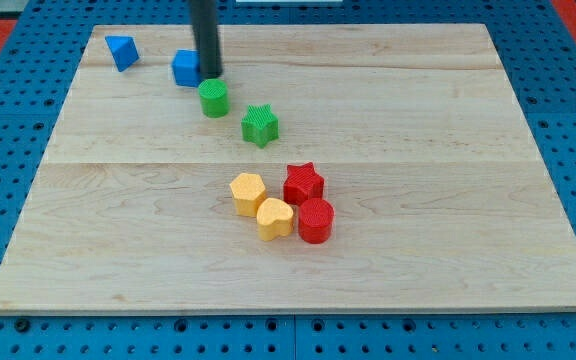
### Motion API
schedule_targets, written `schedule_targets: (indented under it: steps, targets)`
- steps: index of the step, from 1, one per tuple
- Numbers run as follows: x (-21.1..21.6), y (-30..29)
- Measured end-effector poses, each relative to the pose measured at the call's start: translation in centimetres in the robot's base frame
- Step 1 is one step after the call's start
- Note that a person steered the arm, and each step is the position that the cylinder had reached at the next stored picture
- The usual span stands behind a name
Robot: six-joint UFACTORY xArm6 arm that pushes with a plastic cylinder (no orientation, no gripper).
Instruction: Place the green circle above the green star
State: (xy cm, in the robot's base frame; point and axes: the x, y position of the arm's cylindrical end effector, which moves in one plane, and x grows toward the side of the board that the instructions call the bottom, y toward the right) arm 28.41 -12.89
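Green circle (213, 98) sitting up-left of star (260, 125); my tip (210, 75), a bare rod holding nothing, seemingly touching its top edge. I'm aiming rightward, nudging gently.

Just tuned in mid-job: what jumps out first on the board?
The dark rod, with my tip at the view's top, just above the green circle and beside the blue cube. The green star sits lower right of the circle. A tight red-and-yellow cluster fills the middle.
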Motion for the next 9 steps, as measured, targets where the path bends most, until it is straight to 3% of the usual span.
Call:
schedule_targets:
  steps: [1, 6, 8, 9]
  targets:
    - [-0.6, -5.8]
    - [-0.1, -6.5]
    - [2.7, -3.5]
    - [4.9, 0.7]
